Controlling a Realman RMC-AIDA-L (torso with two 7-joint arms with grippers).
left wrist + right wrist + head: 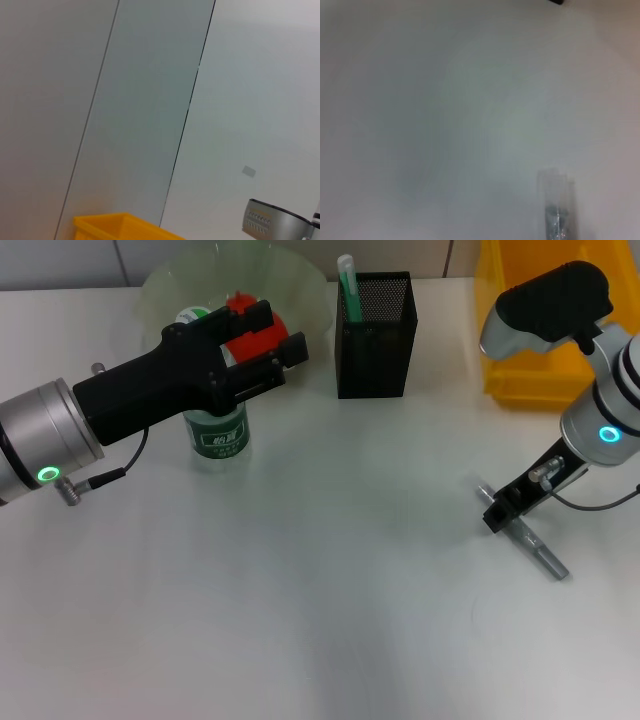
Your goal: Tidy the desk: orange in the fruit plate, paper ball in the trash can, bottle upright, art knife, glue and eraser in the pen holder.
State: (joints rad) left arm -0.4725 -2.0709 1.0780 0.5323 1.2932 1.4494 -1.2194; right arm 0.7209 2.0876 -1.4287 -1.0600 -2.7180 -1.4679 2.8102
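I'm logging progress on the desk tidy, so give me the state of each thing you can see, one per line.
bottle: upright, left gripper around its top
orange: in the fruit plate
pen holder: upright, a green-and-white stick inside
trash can: upright at the table's far right
art knife: flat on the table, right gripper down at it

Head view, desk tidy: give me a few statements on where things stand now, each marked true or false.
1. The bottle stands upright on the desk. True.
2. The orange lies on the bare desk. False: it sits in the fruit plate.
3. The right gripper is down at the art knife on the desk. True.
4. The pen holder is empty. False: a green-and-white stick stands in it.
5. The left gripper is over the trash can. False: it is by the bottle's top.
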